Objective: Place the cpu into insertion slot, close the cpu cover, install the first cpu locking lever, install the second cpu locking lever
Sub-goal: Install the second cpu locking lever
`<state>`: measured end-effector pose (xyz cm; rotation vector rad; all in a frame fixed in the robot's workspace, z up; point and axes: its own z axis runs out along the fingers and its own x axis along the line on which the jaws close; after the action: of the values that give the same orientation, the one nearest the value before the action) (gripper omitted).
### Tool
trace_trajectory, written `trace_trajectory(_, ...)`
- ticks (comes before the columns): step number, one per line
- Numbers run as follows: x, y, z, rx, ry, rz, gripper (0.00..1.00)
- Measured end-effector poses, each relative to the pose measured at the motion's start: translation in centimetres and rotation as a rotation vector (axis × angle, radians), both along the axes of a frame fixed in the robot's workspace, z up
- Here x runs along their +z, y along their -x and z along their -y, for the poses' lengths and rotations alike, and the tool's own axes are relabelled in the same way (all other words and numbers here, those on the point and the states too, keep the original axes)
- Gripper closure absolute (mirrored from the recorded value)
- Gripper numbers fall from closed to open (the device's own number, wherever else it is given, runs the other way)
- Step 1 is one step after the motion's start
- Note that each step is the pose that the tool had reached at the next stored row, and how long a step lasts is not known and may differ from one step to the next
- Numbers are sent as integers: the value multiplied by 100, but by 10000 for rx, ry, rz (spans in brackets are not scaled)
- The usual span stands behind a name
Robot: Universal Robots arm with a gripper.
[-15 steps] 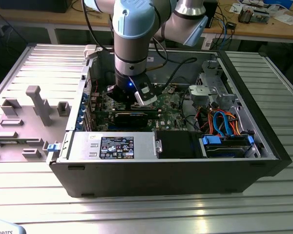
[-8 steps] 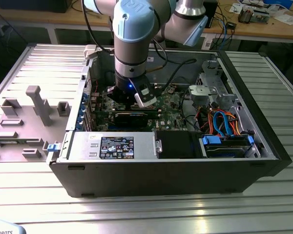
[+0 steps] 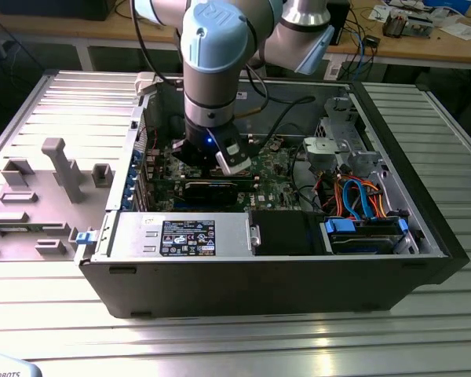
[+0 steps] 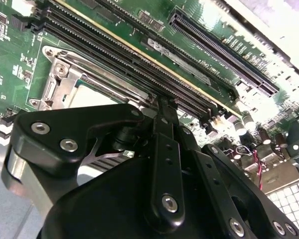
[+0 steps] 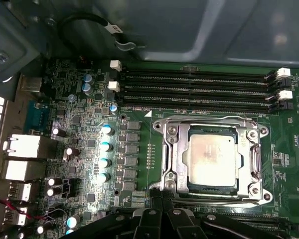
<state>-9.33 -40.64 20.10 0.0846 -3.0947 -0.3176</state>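
Tool grip state unclear | one cpu under one cpu cover | more than four memory slots

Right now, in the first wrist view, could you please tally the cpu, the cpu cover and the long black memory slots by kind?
Dull silver-grey square cpu: 1
Thin silvery metal cpu cover frame: 1
Long narrow black memory slots: more than 4
Total: more than 6
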Motion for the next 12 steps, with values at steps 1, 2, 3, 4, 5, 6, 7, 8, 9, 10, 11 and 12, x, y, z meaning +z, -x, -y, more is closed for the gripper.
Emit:
trace_trajectory(1, -3, 0, -1, 1, -17, 0, 89)
trace_trajectory(2, -4, 1, -1, 1, -27, -2, 89)
trace_trajectory(3, -5, 3, -2, 1, -33, -2, 89)
trace_trajectory(4, -7, 8, -4, -1, -38, -2, 89)
trace_trajectory(5, -8, 15, -6, 0, -39, -2, 89)
trace_trajectory(6, -11, 29, -13, -1, -42, -1, 89)
trace_trajectory(7, -18, 36, -24, -1, -50, -2, 89)
trace_trajectory(8, -22, 36, -29, -1, -54, -2, 89)
trace_trajectory(9, -26, 38, -33, -1, -56, -3, 89)
trace_trajectory(10, -27, 39, -35, 1, -57, -3, 89)
trace_trajectory(11, -28, 40, -35, 3, -45, -3, 89)
trace_trajectory(12, -27, 40, -36, 4, -6, -3, 89)
